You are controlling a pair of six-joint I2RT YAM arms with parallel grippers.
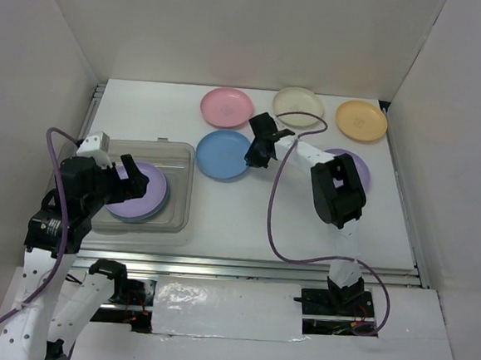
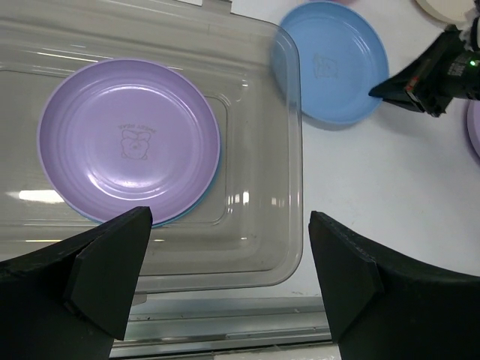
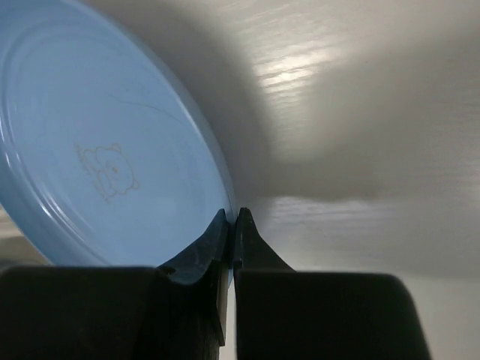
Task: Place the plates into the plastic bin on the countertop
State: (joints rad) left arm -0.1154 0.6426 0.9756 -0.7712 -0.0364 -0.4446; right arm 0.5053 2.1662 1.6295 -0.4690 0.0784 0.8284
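Note:
On the white countertop [image 1: 245, 222], my right gripper [image 1: 253, 158] [image 3: 233, 217] is shut on the right rim of the blue plate [image 1: 223, 154] [image 3: 97, 150]. The clear plastic bin [image 1: 175, 216] [image 2: 289, 187] at the left holds a purple plate [image 1: 139, 193] [image 2: 129, 139] lying on a blue-edged plate beneath it. Above the bin's near side, my left gripper [image 1: 132, 184] [image 2: 229, 262] hangs open and holds nothing. At the back lie the pink plate [image 1: 226, 106], the cream plate [image 1: 298, 106] and the orange plate [image 1: 361, 120]. Another purple plate [image 1: 358, 168] is partly hidden by the right arm.
White panels wall the countertop at the back and on both sides. A metal rail [image 1: 250, 268] runs along the near edge. The right arm's purple cable [image 1: 273, 208] loops over the middle of the countertop.

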